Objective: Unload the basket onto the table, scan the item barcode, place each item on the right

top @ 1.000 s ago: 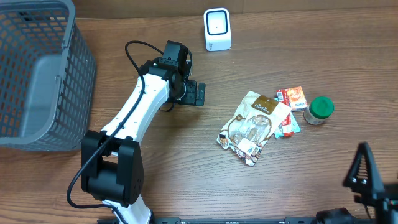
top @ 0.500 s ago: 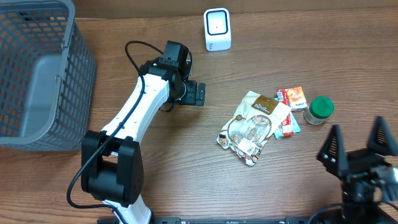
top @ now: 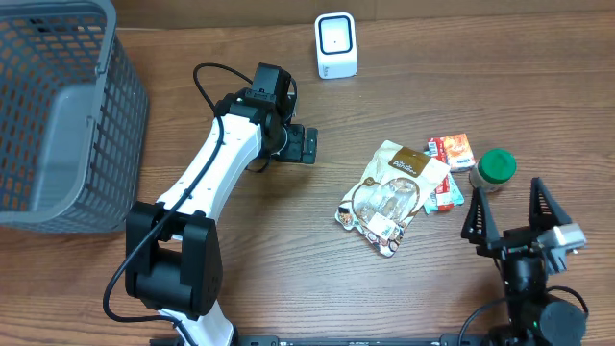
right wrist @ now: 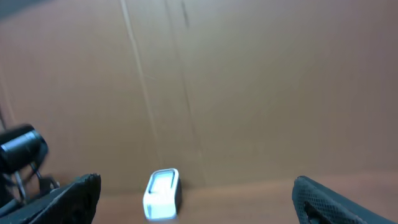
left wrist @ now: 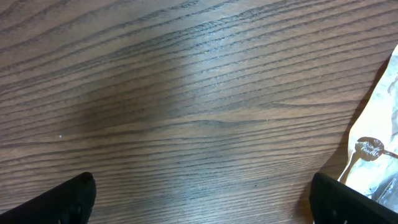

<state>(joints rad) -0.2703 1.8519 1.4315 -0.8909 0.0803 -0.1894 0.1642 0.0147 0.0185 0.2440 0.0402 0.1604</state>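
Observation:
Several items lie in a cluster right of the table's centre: a beige and brown snack pouch [top: 394, 190], a small red box [top: 450, 151], a red and teal packet [top: 445, 193] and a green-lidded jar [top: 495, 169]. The white barcode scanner [top: 336, 45] stands at the far edge; it also shows blurred in the right wrist view as the scanner [right wrist: 163, 194]. My left gripper [top: 306, 144] hovers open over bare wood left of the pouch, whose edge [left wrist: 378, 149] shows at the right of its view. My right gripper [top: 509, 216] stands open and empty near the front right, just in front of the jar.
A large grey mesh basket [top: 58, 115] fills the far left corner. The white left arm [top: 216, 163] reaches from the front across the table's left half. A brown wall [right wrist: 249, 81] rises behind the scanner.
My right gripper has come down from the front right corner, moving left and toward the items. The left arm and the items have not moved.

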